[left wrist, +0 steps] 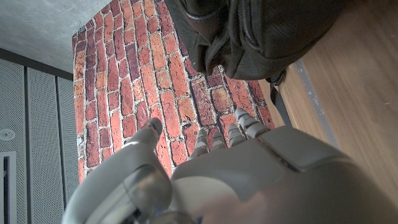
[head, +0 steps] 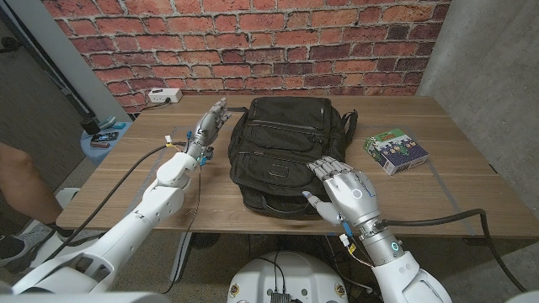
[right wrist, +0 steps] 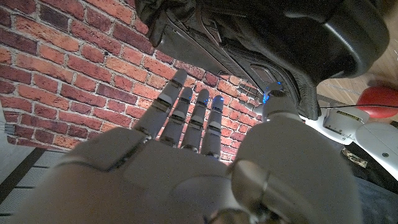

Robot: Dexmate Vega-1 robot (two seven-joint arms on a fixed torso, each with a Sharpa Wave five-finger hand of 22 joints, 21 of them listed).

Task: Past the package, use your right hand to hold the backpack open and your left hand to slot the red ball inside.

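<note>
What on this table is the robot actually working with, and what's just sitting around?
For the job:
black backpack
green package, as a landmark
red rounded thing off the table, likely the ball
left hand and right hand, both holding nothing

Just lying about:
white power strip
small odds on the blue shelf beside the table

Both arms are clad in smooth white-grey shells with rounded segments. The left hand (head: 208, 122) and right hand (head: 347, 192) are silver-grey metallic, with segmented fingers and darker joints. A black cable (head: 438, 220) runs from the right wrist; a second cable (head: 126, 175) follows the left forearm. Blue indicator lights (right wrist: 273, 94) show at the right fingertips.
</note>
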